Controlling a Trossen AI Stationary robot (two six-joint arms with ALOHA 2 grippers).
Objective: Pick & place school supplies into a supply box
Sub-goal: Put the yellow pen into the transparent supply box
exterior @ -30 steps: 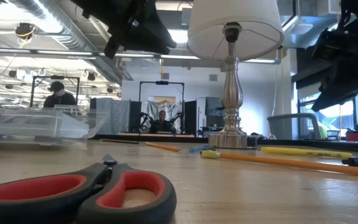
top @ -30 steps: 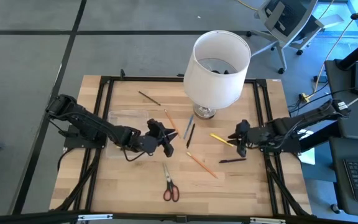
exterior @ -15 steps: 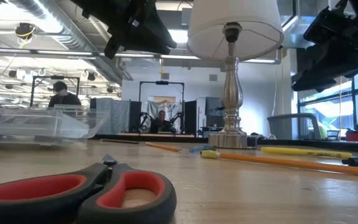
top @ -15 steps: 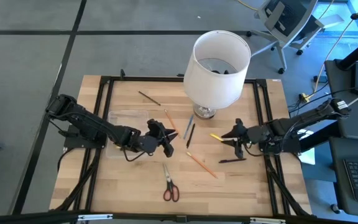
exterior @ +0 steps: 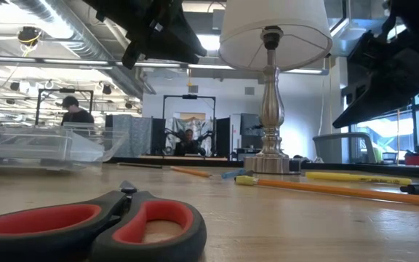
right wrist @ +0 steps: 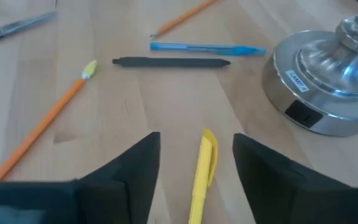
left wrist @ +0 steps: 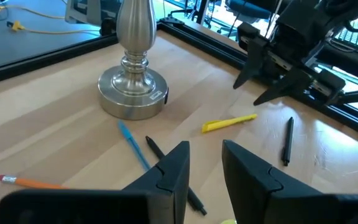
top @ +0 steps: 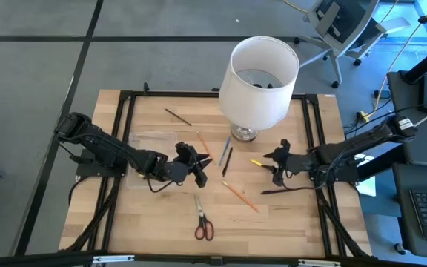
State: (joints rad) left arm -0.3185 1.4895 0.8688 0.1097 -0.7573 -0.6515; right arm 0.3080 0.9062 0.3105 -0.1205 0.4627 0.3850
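Pens and pencils lie flat on the wooden table: a yellow highlighter (right wrist: pixel 202 171), a black pen (right wrist: pixel 169 61), a blue pen (right wrist: pixel 207 47) and an orange pencil (top: pixel 240 195). Red-handled scissors (top: pixel 202 224) lie near the front edge. The clear supply box (top: pixel 150 144) stands at the left. My right gripper (right wrist: pixel 196 140) hangs open just above the highlighter's end, one finger on each side, touching nothing. My left gripper (left wrist: pixel 205 152) hovers open and empty beside the box, above the table's middle (top: pixel 204 169).
A lamp with a big white shade (top: pixel 262 70) and a metal foot (right wrist: pixel 328 81) stands at the far middle, close to my right gripper. Another black pen (top: pixel 276 191) lies near the right arm. A brown pencil (top: pixel 177 116) lies at the far left.
My right gripper has moved toward the table's left edge, over the yellow highlighter's end. It has rolled at the wrist and opened. The pens, pencils, scissors and box have stayed where they were.
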